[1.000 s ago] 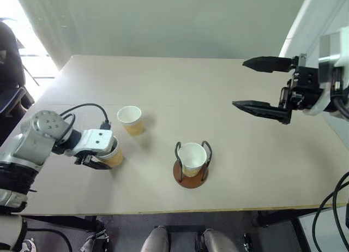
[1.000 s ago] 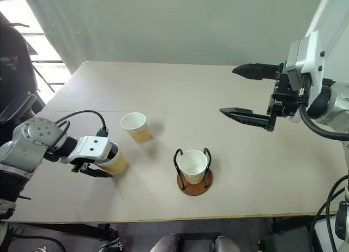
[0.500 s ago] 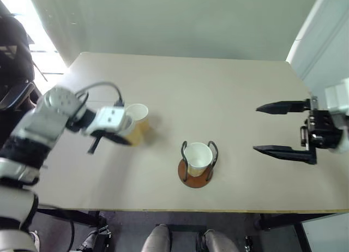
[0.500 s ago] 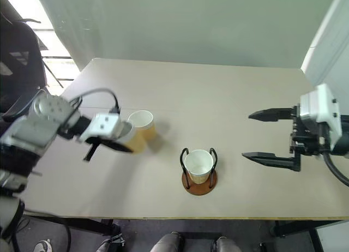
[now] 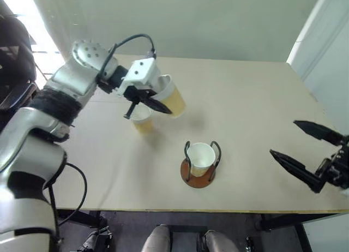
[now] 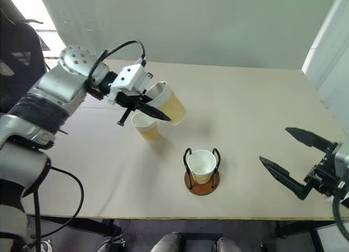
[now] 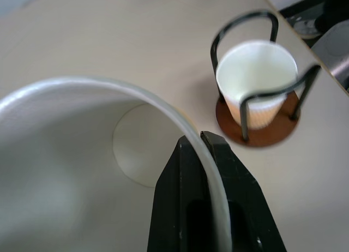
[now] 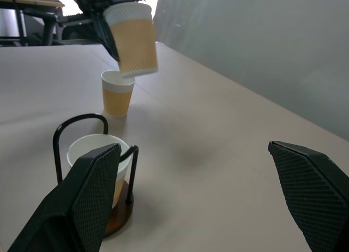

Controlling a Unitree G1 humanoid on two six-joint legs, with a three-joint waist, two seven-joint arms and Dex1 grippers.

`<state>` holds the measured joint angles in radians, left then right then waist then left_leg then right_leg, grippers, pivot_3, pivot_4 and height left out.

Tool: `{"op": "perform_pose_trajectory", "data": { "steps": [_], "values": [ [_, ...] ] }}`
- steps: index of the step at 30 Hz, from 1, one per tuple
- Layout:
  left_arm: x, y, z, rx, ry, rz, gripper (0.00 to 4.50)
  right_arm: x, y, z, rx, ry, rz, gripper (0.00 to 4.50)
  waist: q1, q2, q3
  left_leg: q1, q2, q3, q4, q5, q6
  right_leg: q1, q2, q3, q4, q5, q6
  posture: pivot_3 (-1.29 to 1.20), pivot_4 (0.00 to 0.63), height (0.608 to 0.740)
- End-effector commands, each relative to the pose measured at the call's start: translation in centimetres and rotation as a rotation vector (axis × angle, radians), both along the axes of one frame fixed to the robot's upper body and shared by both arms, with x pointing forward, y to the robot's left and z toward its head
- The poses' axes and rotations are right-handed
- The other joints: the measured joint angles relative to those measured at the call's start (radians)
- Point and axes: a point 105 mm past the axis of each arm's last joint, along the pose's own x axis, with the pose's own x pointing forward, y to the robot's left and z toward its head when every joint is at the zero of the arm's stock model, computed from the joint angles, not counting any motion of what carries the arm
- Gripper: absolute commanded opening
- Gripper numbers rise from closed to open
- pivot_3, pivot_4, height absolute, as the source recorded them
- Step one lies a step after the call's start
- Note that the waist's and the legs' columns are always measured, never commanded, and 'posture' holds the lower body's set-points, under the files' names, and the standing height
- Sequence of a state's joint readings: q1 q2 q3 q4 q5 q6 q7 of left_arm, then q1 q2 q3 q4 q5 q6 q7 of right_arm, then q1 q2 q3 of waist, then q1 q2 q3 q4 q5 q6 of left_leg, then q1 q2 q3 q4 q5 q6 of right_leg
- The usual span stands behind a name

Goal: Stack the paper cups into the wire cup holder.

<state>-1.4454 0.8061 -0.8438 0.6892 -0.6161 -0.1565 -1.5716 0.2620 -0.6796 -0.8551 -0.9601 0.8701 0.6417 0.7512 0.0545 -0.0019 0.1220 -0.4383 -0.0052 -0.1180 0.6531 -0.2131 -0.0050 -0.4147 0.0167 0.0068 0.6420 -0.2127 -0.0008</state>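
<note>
1. Head views: the left gripper (image 6: 143, 107) pinches the rim of a lifted paper cup (image 6: 168, 103), tilted above the table (image 6: 245, 105); a second paper cup (image 6: 146, 126) stands beneath it.
2. Left wrist view: the wire cup holder (image 7: 256, 113), already holding one cup (image 7: 256, 80), lies ahead.
3. Right wrist view: the right gripper (image 8: 210, 195) hangs wide and empty.
4. Step: carrying. Next: centre the cup over the loops, then lower it.
</note>
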Motion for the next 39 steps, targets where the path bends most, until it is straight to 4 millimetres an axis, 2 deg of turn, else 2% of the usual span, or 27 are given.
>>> {"op": "perform_pose_trajectory", "data": {
  "steps": [1, 4, 7, 12, 18, 22, 30, 39],
  "values": [
    [-1.1, -2.2, 1.7, -0.016, -0.046, -0.138, 0.04, -0.9, 1.2, 0.9, -0.011, -0.071, -0.001, 4.5, 0.0, -0.001, 0.0, 0.0, 0.0, 0.001, 0.001, 0.0, 0.0, 0.0, 0.0, 0.001, 0.0, 0.0, 0.001, 0.0, 0.15, 0.74],
    [-2.2, -4.7, 2.1, -0.016, -0.064, -0.256, 0.04, -1.3, 1.8, 0.8, -0.003, -0.058, 0.024, 4.5, 0.0, 0.0, 0.001, -0.002, -0.001, 0.002, 0.008, -0.003, 0.003, 0.001, 0.0, 0.001, -0.001, 0.0, 0.004, 0.0, 0.15, 0.74],
    [-3.2, -6.1, 2.1, 0.014, -0.077, -0.341, 0.04, -1.4, 1.9, 0.9, 0.0, -0.061, 0.018, 4.5, 0.0, -0.001, 0.001, -0.002, -0.001, 0.005, 0.012, -0.007, 0.002, 0.002, 0.0, 0.005, -0.001, -0.005, 0.017, 0.0, 0.15, 0.74],
    [-4.1, -5.7, 0.8, 0.161, -0.117, -0.429, 0.04, -1.7, 2.0, 0.8, -0.001, -0.058, 0.006, 4.5, -0.001, -0.001, 0.001, 0.0, -0.001, 0.018, 0.012, -0.012, 0.005, 0.004, 0.0, 0.019, 0.0, -0.007, 0.026, 0.0, 0.15, 0.74],
    [-4.7, -6.0, 0.0, 0.321, -0.202, -0.55, 0.04, -1.7, 2.2, 0.9, -0.003, -0.082, -0.012, 4.5, 0.0, -0.001, 0.002, 0.001, -0.002, 0.023, 0.017, -0.019, 0.012, 0.003, -0.001, 0.023, -0.002, -0.008, 0.029, 0.0, 0.15, 0.74],
    [-5.1, -6.3, -0.3, 0.346, -0.206, -0.601, 0.04, -1.6, 2.5, 1.0, 0.0, -0.095, -0.015, 4.5, 0.003, -0.001, 0.002, 0.0, -0.002, 0.024, 0.02, -0.025, 0.011, 0.003, -0.002, 0.023, -0.002, -0.005, 0.025, 0.0, 0.15, 0.74],
    [-5.8, -6.6, -1.7, 0.423, -0.222, -0.714, 0.04, -1.9, 2.7, 0.9, 0.004, -0.082, -0.022, 4.5, 0.006, -0.001, 0.002, -0.002, -0.001, 0.024, 0.027, -0.032, 0.016, 0.004, -0.002, 0.023, -0.002, -0.008, 0.028, 0.0, 0.15, 0.74],
    [-5.5, -7.1, -2.1, 0.449, -0.244, -0.748, 0.04, -4.4, 3.4, -1.0, 0.009, 0.004, 0.049, 4.5, 0.01, 0.0, 0.003, -0.001, -0.001, 0.026, 0.03, -0.039, 0.015, 0.006, -0.003, 0.023, -0.002, -0.009, 0.029, 0.0, 0.15, 0.74]
  ]
}}
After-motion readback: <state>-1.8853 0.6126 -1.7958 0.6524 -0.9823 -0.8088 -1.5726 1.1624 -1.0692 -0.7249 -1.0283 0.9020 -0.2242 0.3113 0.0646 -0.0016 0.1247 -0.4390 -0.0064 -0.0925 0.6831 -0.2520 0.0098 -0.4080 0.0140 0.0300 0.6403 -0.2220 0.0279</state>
